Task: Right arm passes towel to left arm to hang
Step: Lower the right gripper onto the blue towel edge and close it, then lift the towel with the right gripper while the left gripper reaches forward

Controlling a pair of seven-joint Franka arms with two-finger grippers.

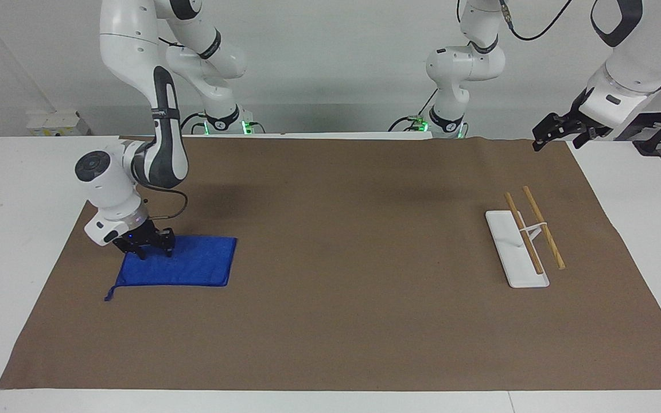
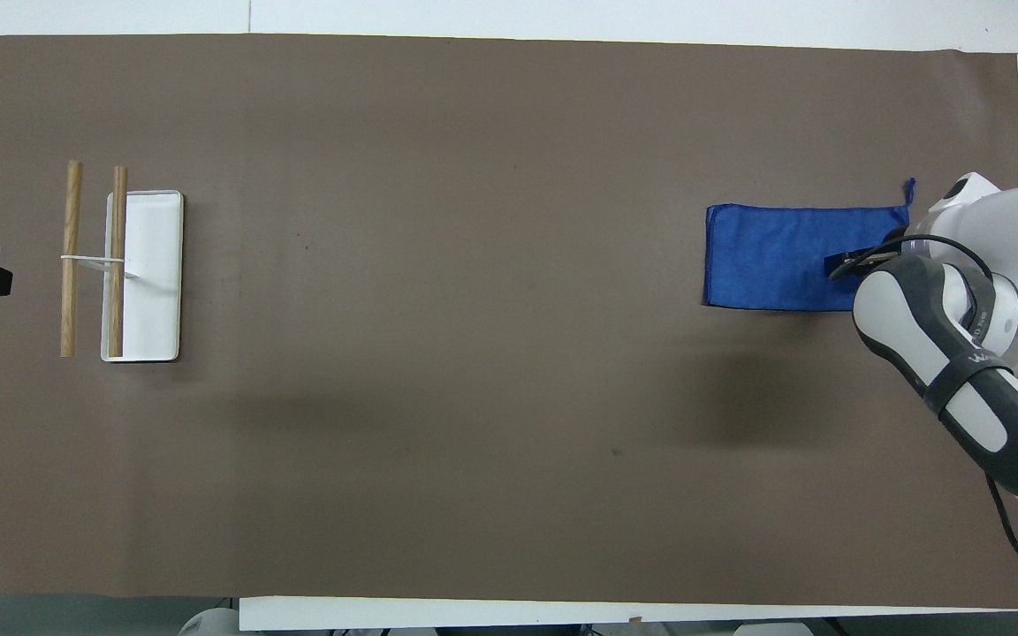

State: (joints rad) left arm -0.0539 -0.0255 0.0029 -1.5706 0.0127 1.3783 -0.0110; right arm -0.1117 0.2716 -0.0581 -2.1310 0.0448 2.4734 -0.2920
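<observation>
Right gripper (image 1: 146,250) is sitting down on the towel (image 1: 184,263) at the left of the facing view, pressing onto the corner of the cloth toward the robots. I can't honestly tell whether its fingers are spread or already pinching the fabric. The towel is lying flat on the brown mat (image 1: 330,321), its little loop (image 1: 110,294) trailing off the lower-left corner. My guess is it's going for an edge so the cloth hangs free for the handover.

Moving right, the middle of the mat is bare. Then comes the white rack (image 1: 515,248) with its two wooden rods (image 1: 533,230), probably parked there so the other arm can drape the towel over them.

Upper right of the frame, the left gripper (image 1: 560,129) is waiting above the mat's corner, fingers spread wide, holding nothing.
</observation>
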